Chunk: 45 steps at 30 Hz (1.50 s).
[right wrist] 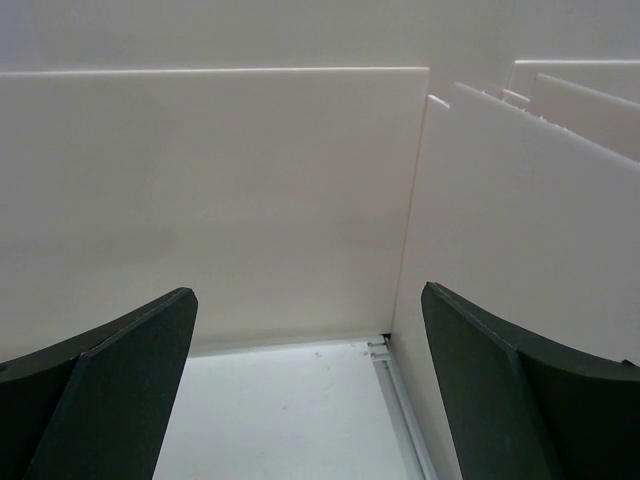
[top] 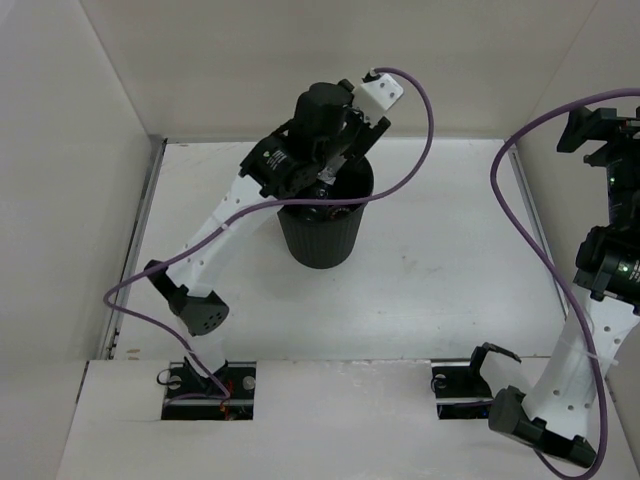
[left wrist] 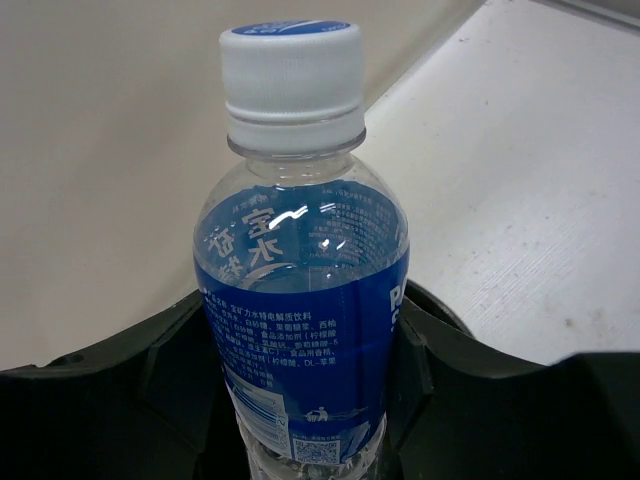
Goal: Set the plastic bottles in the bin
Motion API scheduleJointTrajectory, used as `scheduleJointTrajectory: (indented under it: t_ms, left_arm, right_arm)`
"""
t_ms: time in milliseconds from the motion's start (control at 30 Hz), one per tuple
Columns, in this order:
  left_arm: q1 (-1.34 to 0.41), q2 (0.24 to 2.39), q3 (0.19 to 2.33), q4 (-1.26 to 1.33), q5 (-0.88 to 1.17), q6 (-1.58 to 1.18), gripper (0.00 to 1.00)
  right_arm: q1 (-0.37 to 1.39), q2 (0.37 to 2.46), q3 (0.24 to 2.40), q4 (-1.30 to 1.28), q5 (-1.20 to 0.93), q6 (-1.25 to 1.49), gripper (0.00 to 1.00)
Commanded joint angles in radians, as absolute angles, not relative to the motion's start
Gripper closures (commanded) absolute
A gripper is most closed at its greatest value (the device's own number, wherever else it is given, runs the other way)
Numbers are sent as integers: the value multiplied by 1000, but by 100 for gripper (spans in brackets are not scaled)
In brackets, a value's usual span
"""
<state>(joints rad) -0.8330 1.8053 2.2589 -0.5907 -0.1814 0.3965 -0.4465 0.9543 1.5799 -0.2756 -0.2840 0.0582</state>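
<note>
1. Bottle: clear plastic bottle with a blue label [left wrist: 300,300] and a white screw cap [left wrist: 290,60], clamped upright between the two dark fingers [left wrist: 150,390] of the left gripper [top: 330,178]. The fingers sit narrow, one pressing each side of the labelled body. Neck and cap stand above the fingertips.
2. Printed text and a small square code show on the label, between the fingers. The lower end of the bottle is out of the wrist view.
3. Directly beneath these fingers: round black plastic bin [top: 325,240], tapering downward, seen from the top view. The left gripper hangs over its mouth, toward the far rim.
4. Beyond the fingers: white table [top: 450,270], then a white wall [left wrist: 100,150] behind the bottle.
5. A purple cable [top: 425,120] loops from the left wrist, out to the right of the bin.
6. Right gripper [right wrist: 308,300]: fingers spread wide, gripping nothing. It is well apart from the bin, at the right side of the table.
7. Ahead of the right fingers: a strip of table, then white wall panels meeting at a corner.
</note>
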Motion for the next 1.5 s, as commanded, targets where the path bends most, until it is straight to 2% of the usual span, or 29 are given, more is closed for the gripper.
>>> scheduleJointTrajectory:
  t_ms: [0,133,200,233,333,400,433,700,833,1033,1100,1267,1467]
  left_arm:
    - [-844,1697,2186,-522,-181,426,98]
    - [-823,1635,2038,-480,-172,413,97]
    - [-815,1597,1950,-442,-164,407,93]
    - [-812,1582,1912,-425,-164,405,85]
    - [-792,1539,1809,-371,-163,400,51]
    - [-769,1511,1744,-333,-158,400,11]
    - [-759,1497,1718,-312,-153,400,0]
    - [-610,1459,1772,-262,-195,420,0]
    - [-408,1415,1783,-221,-267,414,0]
    - [-90,1292,1662,-216,-246,397,0]
    - [-12,1229,1577,-216,-218,393,0]
    - [178,1076,1372,-233,-157,316,0]
    - [337,954,1269,-296,-77,268,0]
  right_arm:
    - [-447,954,1588,-218,-259,80,0]
    - [-424,957,1615,-219,-242,81,0]
    - [-412,959,1631,-225,-236,81,0]
    - [-406,959,1638,-230,-236,81,0]
    - [-384,957,1658,-250,-235,81,0]
    - [-371,950,1663,-265,-238,81,0]
    - [-361,945,1663,-274,-244,83,0]
    - [-151,954,1594,-484,-269,-4,0]
    - [-64,1006,1583,-586,-253,-26,0]
    - [8,1198,1805,-879,-230,-14,0]
    - [10,1218,1818,-928,-261,-11,0]
    - [-18,1210,1737,-914,-314,37,0]
    - [-24,1143,1657,-838,-305,81,0]
